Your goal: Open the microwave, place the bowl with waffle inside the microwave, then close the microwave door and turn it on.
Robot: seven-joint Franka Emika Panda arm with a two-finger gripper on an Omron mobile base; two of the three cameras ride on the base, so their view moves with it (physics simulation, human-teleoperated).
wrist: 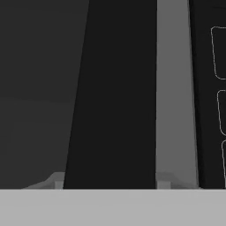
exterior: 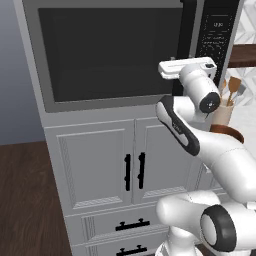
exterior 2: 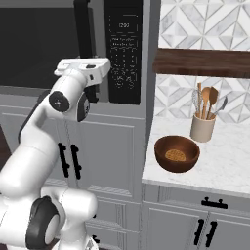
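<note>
- You see the large grey built-in microwave (exterior: pixel 115 55) set in a tall grey cabinet column, its wide grey-framed door with the dark tinted window (exterior: pixel 107 52) lying flush with the front, so it reads as closed.
- The long black vertical bar handle (exterior 2: pixel 84 34) runs down the door's right edge, just beside the tall black keypad panel with small white buttons (exterior 2: pixel 123 51).
- Your white arm reaches up to that handle, and the claw (wrist: pixel 110 183) sits right at it.
- In the hand view the black bar (wrist: pixel 112 92) stands between the two pale finger tips (wrist: pixel 56 180), one on each side of it.
- You cannot tell from these pictures whether the claw is clamped on the bar or merely apart around it.
- The small round reddish-brown bowl with the tan waffle inside (exterior 2: pixel 177 154) rests on the white marble table (exterior 2: pixel 224 166) to the right of the microwave column, near the table's front edge and well apart from the claw.
- Behind the bowl stands a beige cup of wooden utensils (exterior 2: pixel 202 126), close to the patterned wall.
- Below the microwave you find two grey panelled cabinet doors with short black handles (exterior: pixel 134 171).
</note>
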